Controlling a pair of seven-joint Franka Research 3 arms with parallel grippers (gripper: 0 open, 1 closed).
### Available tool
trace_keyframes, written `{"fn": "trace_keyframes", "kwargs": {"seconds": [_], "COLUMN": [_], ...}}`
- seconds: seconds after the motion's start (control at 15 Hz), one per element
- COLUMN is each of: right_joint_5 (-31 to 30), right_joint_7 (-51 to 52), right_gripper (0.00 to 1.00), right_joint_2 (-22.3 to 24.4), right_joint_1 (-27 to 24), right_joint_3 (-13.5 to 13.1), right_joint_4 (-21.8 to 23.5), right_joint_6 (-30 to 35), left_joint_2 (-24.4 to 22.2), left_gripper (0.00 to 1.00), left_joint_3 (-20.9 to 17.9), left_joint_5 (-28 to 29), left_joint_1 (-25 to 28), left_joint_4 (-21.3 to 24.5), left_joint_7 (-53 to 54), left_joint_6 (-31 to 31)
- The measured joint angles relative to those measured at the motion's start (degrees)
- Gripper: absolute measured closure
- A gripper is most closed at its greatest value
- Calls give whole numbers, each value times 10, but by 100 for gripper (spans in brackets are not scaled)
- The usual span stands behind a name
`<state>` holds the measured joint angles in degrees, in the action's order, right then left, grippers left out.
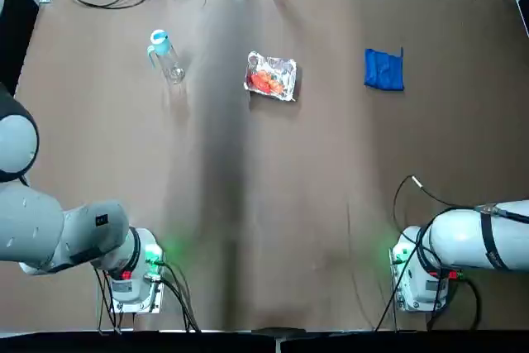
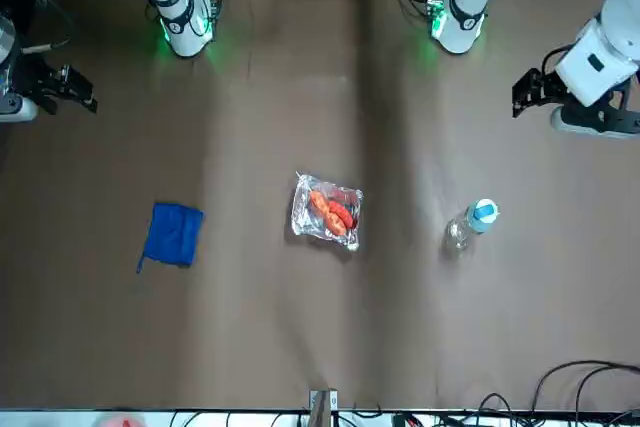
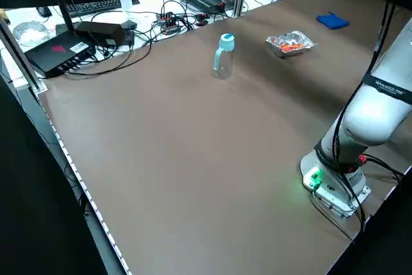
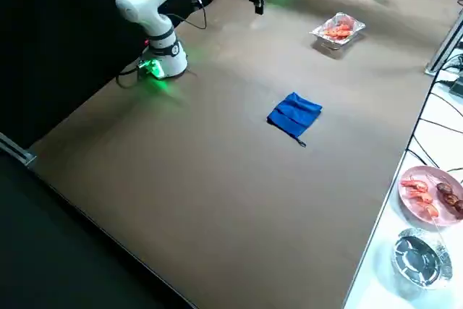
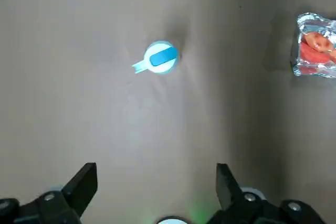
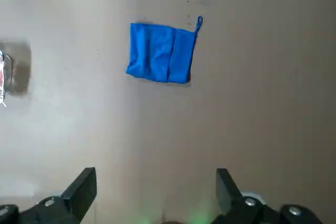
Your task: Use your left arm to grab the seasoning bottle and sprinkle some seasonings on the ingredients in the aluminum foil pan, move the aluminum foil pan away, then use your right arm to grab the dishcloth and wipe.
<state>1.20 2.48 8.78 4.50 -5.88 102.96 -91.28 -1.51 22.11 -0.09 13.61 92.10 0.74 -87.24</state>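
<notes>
The clear, blue-capped seasoning bottle (image 1: 166, 58) stands upright at the foil pan's (image 1: 271, 76) nine o'clock; wrist views alone show both grippers (image 5: 156, 182) (image 6: 156, 184) released.

Top view: seasoning bottle (image 1: 166, 56) upper left on desk (image 1: 264, 221); aluminum foil pan (image 1: 271, 76) upper centre, ingredients (image 1: 266, 82) inside; dishcloth (image 1: 384, 69) upper right.

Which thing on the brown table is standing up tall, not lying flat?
The clear seasoning bottle with the light blue cap. It stands upright; the shiny foil pan and bright blue dishcloth lie low.
</notes>
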Motion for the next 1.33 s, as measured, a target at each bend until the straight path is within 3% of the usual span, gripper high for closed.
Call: {"fn": "trace_keyframes", "kwargs": {"seconds": [0.33, 0.73, 1.33], "right_joint_5": [0, 0, 0], "right_joint_7": [0, 0, 0], "right_gripper": [0, 0, 0], "right_joint_2": [0, 0, 0], "right_joint_1": [2, 2, 2], "right_joint_3": [0, 0, 0], "right_joint_4": [0, 0, 0], "right_joint_6": [0, 0, 0], "left_joint_2": [4, 6, 18], "left_gripper": [0, 0, 0], "left_joint_3": [-1, -1, 1], "left_joint_5": [-2, -2, -2], "left_joint_1": [53, 81, 80], "left_joint_4": [5, 31, 131], "left_joint_7": [-82, -311, -659], "left_joint_6": [10, 7, -127]}}
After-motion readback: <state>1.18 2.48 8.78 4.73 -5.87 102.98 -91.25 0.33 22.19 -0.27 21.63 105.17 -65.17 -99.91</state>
